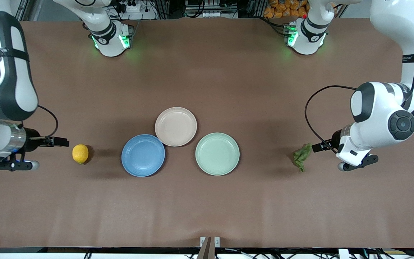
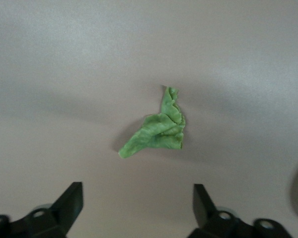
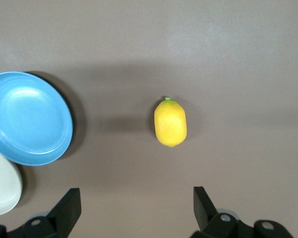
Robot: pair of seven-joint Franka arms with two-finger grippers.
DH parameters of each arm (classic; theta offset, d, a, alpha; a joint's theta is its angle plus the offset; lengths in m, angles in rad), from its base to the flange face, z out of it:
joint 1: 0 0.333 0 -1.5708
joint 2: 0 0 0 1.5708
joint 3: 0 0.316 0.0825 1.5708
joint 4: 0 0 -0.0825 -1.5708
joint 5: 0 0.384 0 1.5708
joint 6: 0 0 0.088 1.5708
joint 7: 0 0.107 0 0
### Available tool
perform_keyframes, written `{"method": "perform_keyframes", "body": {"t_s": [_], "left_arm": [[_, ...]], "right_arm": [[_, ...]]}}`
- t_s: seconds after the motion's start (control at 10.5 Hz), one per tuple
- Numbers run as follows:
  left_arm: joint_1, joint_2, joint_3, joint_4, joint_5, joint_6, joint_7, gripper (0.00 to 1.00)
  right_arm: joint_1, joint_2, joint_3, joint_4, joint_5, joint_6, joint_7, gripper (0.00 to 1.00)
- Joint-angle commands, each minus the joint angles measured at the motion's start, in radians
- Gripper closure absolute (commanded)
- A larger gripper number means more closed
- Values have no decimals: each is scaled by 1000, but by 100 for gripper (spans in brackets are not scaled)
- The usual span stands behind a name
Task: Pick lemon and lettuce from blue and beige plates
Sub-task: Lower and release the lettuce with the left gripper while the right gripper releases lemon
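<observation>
Toward the right arm's end of the table (image 1: 207,208), the lemon (image 1: 80,153) lies on the bare brown surface, clear of every plate. The right gripper (image 1: 60,141) is well above the table, with its fingers (image 3: 67,208) spread wide and nothing between them; the right wrist view shows the lemon (image 3: 170,122) apart from both fingertips.

Near the table's middle stand three plates close together: the blue plate (image 1: 143,155), the beige plate (image 1: 175,126) slightly farther from the front camera, and a mint-green plate (image 1: 217,154). All three carry nothing.

Toward the left arm's end, the lettuce (image 1: 302,156) lies crumpled on the table surface, well apart from the mint-green plate. The left gripper (image 1: 318,146) is well above it, fingers (image 2: 69,206) parted wide and gripping nothing; the left wrist view shows the lettuce (image 2: 159,129) lying free of both fingertips.
</observation>
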Motion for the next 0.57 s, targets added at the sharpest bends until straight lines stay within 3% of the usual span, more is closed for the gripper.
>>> {"method": "perform_keyframes", "body": {"t_s": [0.0,0.1,0.38,0.48], "left_arm": [[8,-25,-4,-16,16,-2,32,0],[10,-63,-5,-74,18,15,34,0],[31,-235,-8,-387,18,202,43,0],[36,-255,-8,-436,18,205,58,0]], "right_arm": [[-2,-8,3,85,9,-129,12,0],[-2,-23,2,102,2,-157,12,0],[-10,-67,-3,105,2,-189,3,0],[-10,-70,-1,106,5,-208,3,0]]}}
